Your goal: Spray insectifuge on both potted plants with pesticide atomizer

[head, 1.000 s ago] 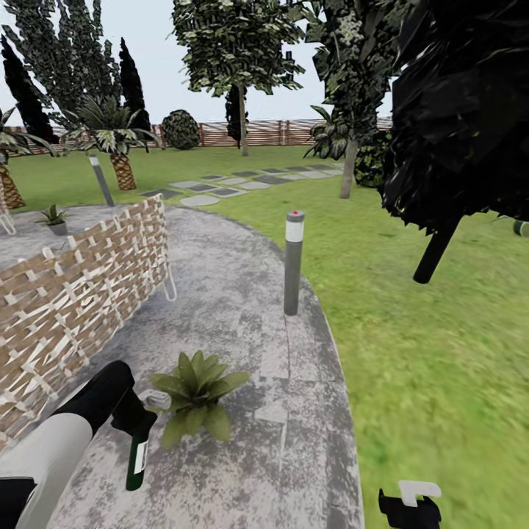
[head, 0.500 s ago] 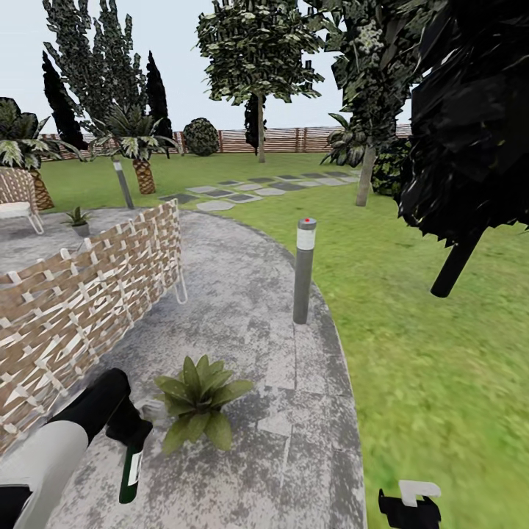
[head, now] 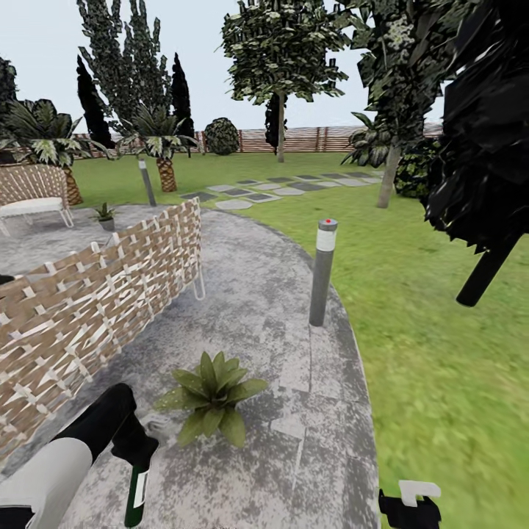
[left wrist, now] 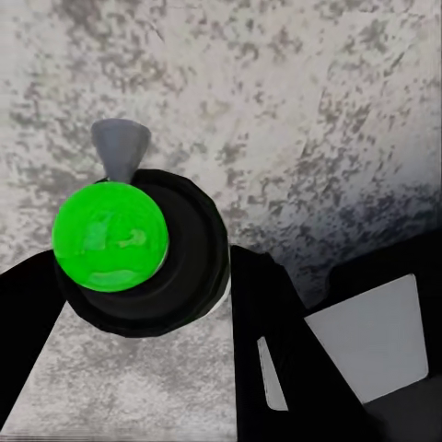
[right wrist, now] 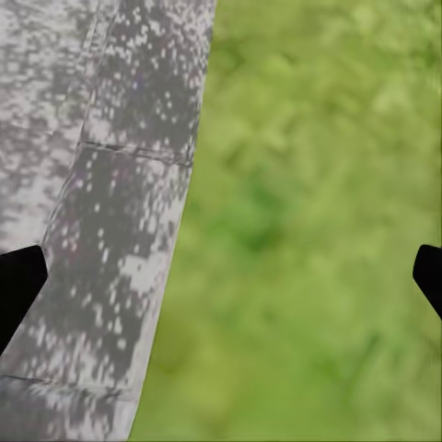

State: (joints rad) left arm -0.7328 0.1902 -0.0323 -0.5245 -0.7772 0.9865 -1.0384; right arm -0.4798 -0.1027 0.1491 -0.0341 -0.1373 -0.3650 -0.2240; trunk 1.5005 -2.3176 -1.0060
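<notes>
Head view: left gripper (head: 138, 450) clamps the pesticide atomizer (head: 136, 494) beside a potted plant (head: 211, 395); right gripper (head: 408, 507) fingers spread apart, empty.

The left arm (head: 51, 470) is showing a white shell running into black near the wrist; the right hand (head: 409, 507) is looking black, seemingly white-tipped.
</notes>
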